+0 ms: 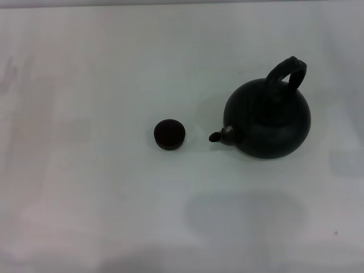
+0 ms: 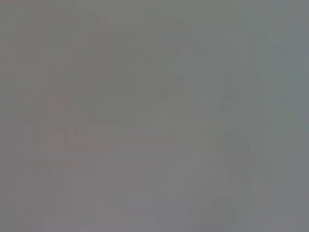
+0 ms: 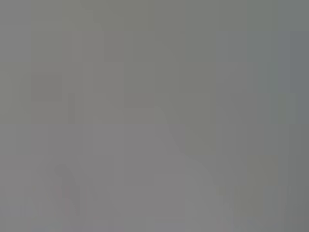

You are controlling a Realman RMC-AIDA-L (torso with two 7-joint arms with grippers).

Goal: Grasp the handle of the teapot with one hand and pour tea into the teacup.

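A: Where are the pincers?
B: Neither shows in any view, though both are wide open; places relative to them can't be told.
A: The teapot (image 1: 267,120)?
B: Upright, spout (image 1: 216,136) facing the nearby teacup (image 1: 169,135), handle (image 1: 288,71) behind.
A: Risk?
B: Small cup; a misaimed pour likely spills onto the table (image 1: 85,205).

Bright washed-out head view, wrist views blurred
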